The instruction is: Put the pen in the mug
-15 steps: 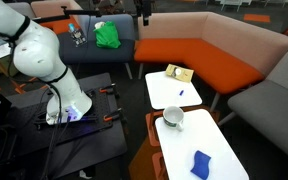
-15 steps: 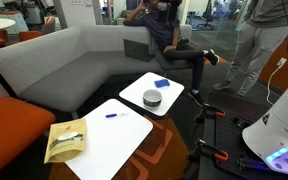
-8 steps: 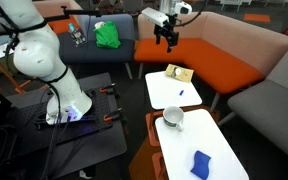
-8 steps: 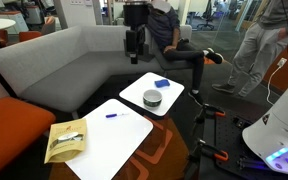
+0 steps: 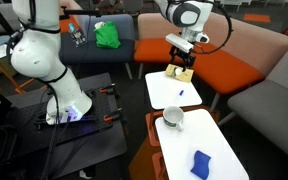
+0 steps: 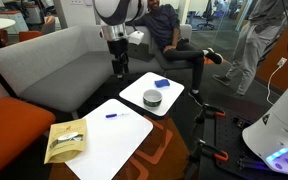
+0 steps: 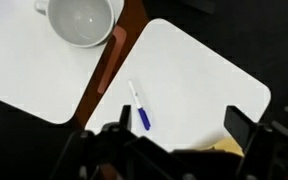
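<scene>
The thin blue-and-white pen (image 7: 138, 106) lies flat on a white side table (image 7: 199, 70); it shows in both exterior views (image 5: 181, 93) (image 6: 114, 114). The white mug (image 7: 81, 20) stands upright and empty on the neighbouring white table, also seen in both exterior views (image 5: 172, 118) (image 6: 153, 98). My gripper (image 7: 176, 135) hangs open and empty above the pen's table, well above the surface and a little to the side of the pen, near the tan bag. It also shows in both exterior views (image 5: 181, 62) (image 6: 119, 62).
A tan bag (image 5: 179, 73) (image 6: 66, 140) (image 7: 229, 148) lies on the pen's table. A chunky blue block (image 5: 200, 163) (image 6: 162, 83) lies on the mug's table. An orange and grey sofa (image 5: 234, 55) wraps round both tables. A person (image 6: 169, 30) sits on the sofa.
The arm has swung into view and come down from high above the sofa to above the pen's table. Pen, mug and block have not moved.
</scene>
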You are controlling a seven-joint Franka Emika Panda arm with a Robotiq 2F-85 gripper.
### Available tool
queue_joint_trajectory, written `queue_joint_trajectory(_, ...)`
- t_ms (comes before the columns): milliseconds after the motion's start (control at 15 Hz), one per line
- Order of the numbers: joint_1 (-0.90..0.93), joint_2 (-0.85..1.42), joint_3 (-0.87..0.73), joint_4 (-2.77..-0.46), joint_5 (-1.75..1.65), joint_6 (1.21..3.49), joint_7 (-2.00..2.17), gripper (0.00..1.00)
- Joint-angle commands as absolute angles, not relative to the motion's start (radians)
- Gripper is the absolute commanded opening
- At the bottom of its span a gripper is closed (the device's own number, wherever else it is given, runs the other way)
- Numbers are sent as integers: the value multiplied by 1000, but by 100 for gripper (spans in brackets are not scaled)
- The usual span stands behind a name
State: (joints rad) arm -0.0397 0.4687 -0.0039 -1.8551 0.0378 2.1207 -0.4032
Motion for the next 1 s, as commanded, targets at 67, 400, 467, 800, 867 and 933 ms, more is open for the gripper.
queue_joint_trajectory(67,-56,511,29,-1806,27,2108,-401,100)
queue_joint_trajectory(400,-56,511,31,-1810,20,2140,-409,100)
queue_joint_trajectory(467,-45,515,28,-1822,4,2188,-400,100)
queue_joint_trajectory(800,-4,593,37,-1898,-109,2474,-387,100)
queue_joint_trajectory(867,-5,615,41,-1901,-119,2506,-391,100)
queue_joint_trajectory(933,-10,643,44,-1896,-119,2526,-390,100)
